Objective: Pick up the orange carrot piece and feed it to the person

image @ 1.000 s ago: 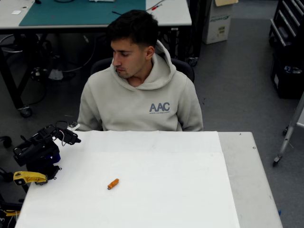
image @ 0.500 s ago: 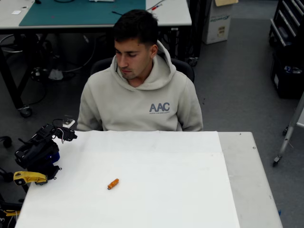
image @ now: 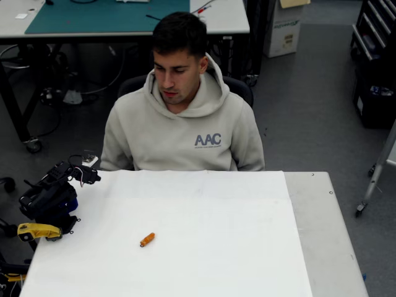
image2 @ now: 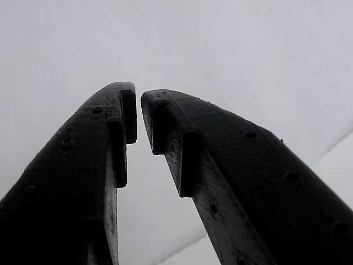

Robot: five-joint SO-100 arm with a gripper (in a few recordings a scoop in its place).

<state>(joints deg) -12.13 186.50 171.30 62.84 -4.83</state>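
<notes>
Gripper (image2: 138,118): I see it nearly closed, empty. Orange carrot piece (image: 146,239): mid-bench (image: 247,247), well apart.

Orange carrot piece (image: 146,239); white table (image: 216,247); black gripper (image2: 138,113).

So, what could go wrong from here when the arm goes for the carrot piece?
1. The orange carrot piece is small and cylindrical on the smooth white table; the fingers may push it into a roll.
2. In the wrist view the gripper shows only a narrow gap, so it probably must open wider first.
3. The person sits close behind the table, so a fast approach toward the face could be unsafe.
</notes>
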